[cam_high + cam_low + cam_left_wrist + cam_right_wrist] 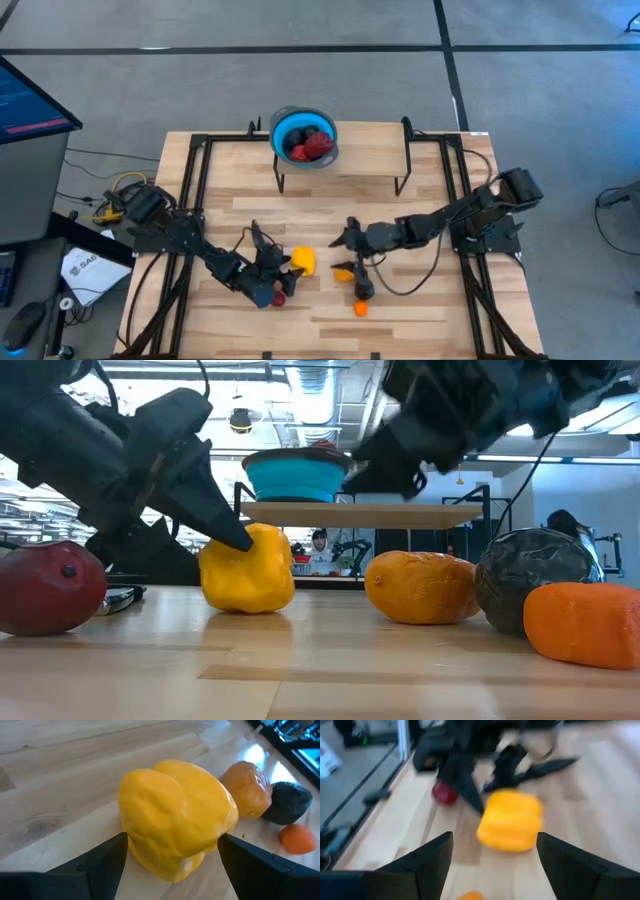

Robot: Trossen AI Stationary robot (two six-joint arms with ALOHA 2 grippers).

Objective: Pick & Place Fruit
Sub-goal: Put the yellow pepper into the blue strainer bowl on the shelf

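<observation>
2 grippers work the tabletop (420, 300): left gripper (172, 855), jaws apart, straddles the yellow fruit (177, 817) without clamping it; right gripper (492, 847), jaws apart, hovers near it, holding nothing.

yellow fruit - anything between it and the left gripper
Nothing visible. In the left wrist view the left gripper's open fingers flank the yellow fruit with only bare table between. The orange fruit and dark fruit lie beyond it.

No text can be read; print on a white bag (82, 272) beside the worktop (420, 300) is illegible.
</observation>
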